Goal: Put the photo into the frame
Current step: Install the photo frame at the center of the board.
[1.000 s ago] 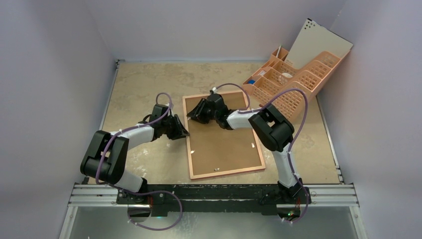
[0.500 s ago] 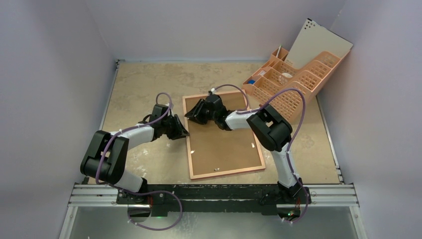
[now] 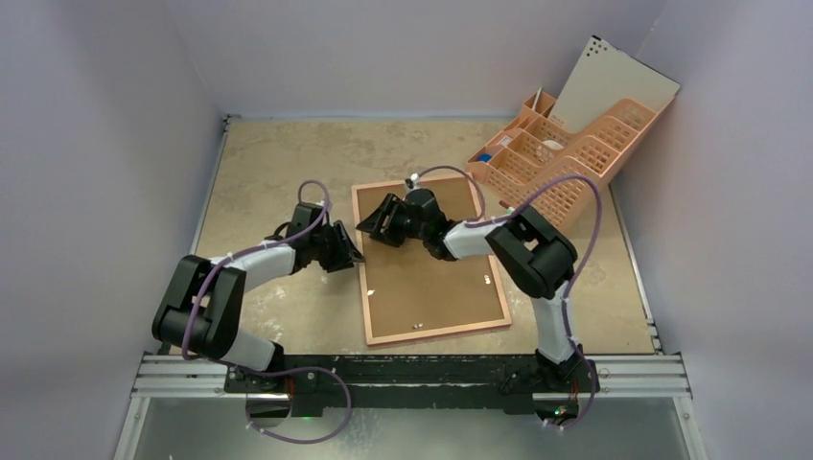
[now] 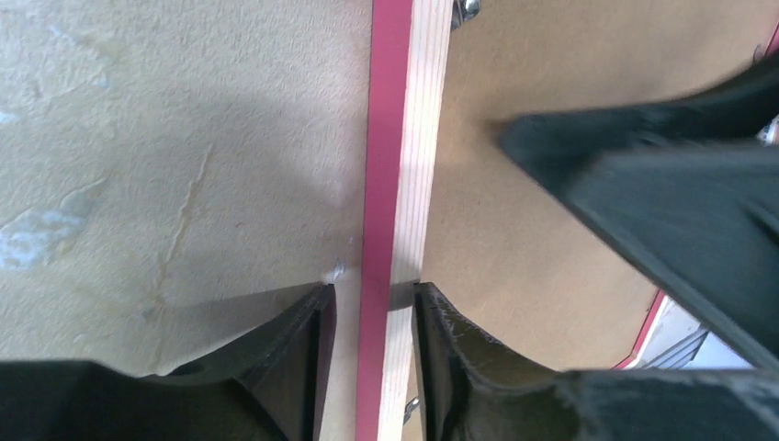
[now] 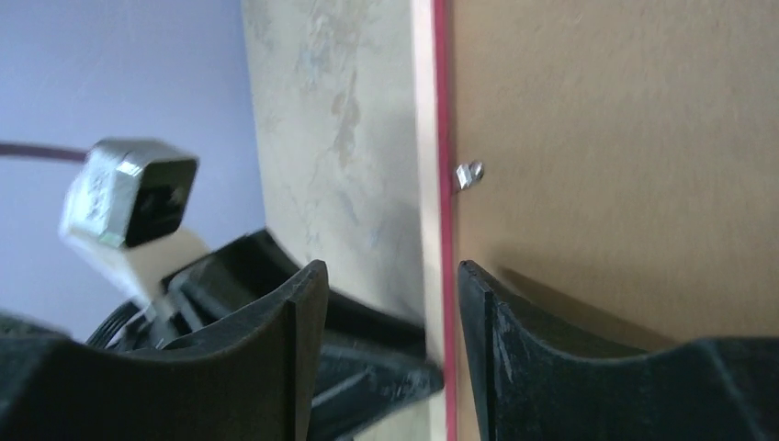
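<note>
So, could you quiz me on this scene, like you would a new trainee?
1. True or false: the frame lies with its pink front facing up.
2. The left gripper has its fingers on either side of which part of the frame? A: its left long side. B: its right long side. C: its near short side.
3. What fills the frame's opening?
Key: 1 false, the pale wood reverse faces up. 2 A. 3 the brown backing board.

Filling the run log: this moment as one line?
left gripper: open, astride left rail of frame | right gripper: open, raised over board beside same rail | board: in frame
</note>
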`<state>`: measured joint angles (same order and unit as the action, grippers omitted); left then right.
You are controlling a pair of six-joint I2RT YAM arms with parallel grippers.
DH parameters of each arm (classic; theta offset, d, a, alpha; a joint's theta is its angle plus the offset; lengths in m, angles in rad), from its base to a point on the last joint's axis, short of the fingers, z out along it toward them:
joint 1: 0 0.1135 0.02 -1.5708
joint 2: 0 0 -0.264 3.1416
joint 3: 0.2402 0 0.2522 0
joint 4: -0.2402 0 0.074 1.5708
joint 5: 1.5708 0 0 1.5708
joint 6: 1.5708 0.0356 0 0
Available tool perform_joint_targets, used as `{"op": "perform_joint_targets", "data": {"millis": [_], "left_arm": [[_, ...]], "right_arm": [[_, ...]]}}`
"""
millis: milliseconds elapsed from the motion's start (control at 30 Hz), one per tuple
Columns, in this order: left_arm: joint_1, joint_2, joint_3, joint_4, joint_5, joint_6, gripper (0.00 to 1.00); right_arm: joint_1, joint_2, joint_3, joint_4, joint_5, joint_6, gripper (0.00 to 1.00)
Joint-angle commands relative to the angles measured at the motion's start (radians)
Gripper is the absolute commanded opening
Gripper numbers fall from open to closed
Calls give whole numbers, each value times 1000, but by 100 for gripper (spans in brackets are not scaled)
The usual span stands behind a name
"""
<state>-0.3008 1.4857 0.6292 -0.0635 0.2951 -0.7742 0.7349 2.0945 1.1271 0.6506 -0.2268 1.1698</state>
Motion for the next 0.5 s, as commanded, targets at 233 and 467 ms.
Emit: {"op": "perform_joint_targets", "data": {"millis": [233,467], "left_arm": [[6,-168,-32,-92,46,85,53],[6,-220,-63,-134,100,121,55]], "right_arm": [[-60,-608,-257,-463,359,-315,66],[-124,-825,-341,-848,671,-374,79]]}}
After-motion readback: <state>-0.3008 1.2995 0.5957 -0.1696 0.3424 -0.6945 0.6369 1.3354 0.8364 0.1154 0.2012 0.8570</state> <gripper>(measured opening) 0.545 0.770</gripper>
